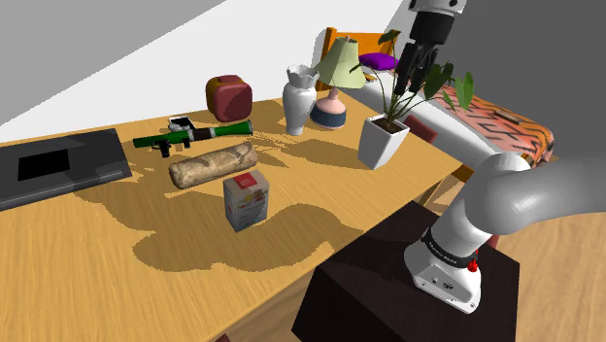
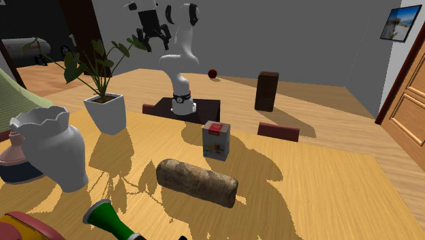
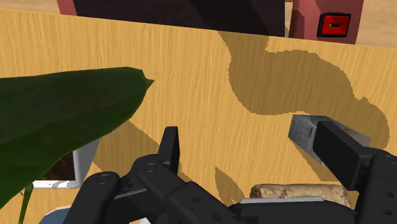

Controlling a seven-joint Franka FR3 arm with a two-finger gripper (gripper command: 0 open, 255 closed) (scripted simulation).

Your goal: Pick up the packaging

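The packaging (image 1: 246, 199) is a small upright grey-white box with a red top, standing near the middle of the wooden table (image 1: 117, 262). It also appears in the second exterior view (image 2: 216, 140), in front of the arm's stand. My gripper (image 1: 413, 85) hangs high above the table's far right part, over the potted plant (image 1: 384, 141), well away from the box. In the wrist view the gripper (image 3: 254, 149) is open and holds nothing. Its right finger (image 3: 337, 149) covers part of the packaging (image 3: 305, 132) far below.
A brown bread-like roll (image 1: 212, 163) lies just behind the box. Farther back are a green toy launcher (image 1: 194, 134), a dark red cube (image 1: 228, 97), a white vase (image 1: 298, 97) and a lamp (image 1: 335, 87). A dark flat case (image 1: 58, 165) lies at the left. A plant leaf (image 3: 63, 121) crosses close to the fingers.
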